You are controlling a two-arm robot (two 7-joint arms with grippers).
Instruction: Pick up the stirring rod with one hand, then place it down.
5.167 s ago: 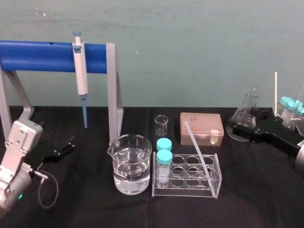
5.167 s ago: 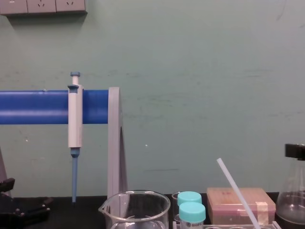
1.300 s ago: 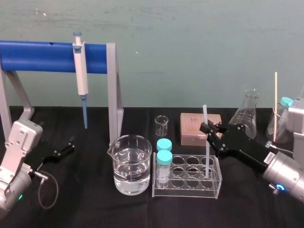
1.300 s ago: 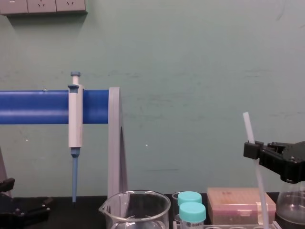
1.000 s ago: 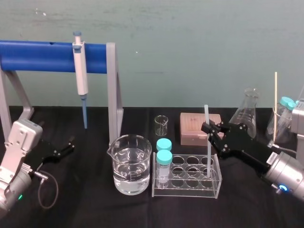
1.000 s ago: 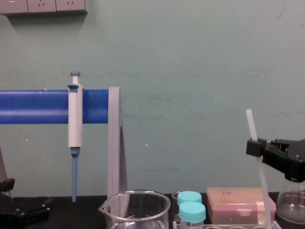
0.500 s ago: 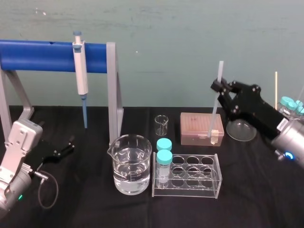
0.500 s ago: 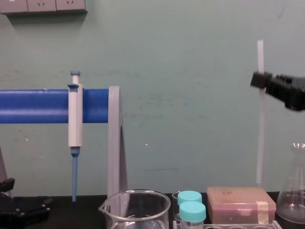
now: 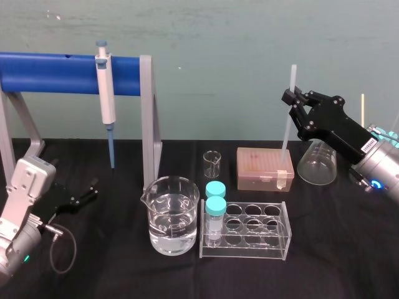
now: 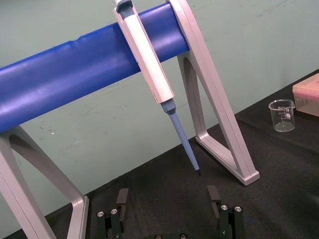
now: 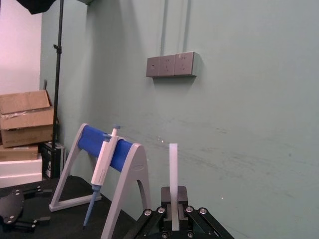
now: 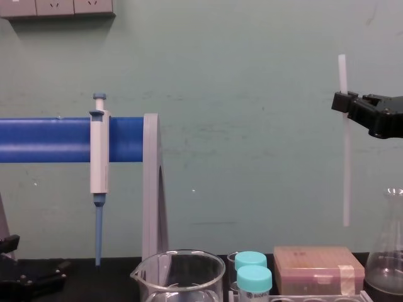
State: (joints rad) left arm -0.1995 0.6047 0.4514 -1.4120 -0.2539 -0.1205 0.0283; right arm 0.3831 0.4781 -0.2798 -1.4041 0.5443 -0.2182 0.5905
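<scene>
black counter under a green wall: right tool clamps the rod near its top, nearly upright in air above the box; thin, straight, translucent white. left tool parked, wide.

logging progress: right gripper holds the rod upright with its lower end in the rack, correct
No. The right gripper holds the rod upright, but its lower end hangs in the air above the box, clear of the rack, as the chest view shows.

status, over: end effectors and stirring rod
Right end effector shut on stirring rod, upright, airborne. Left end effector open, parked left. Rod's lower end clear above pink tip box.
</scene>
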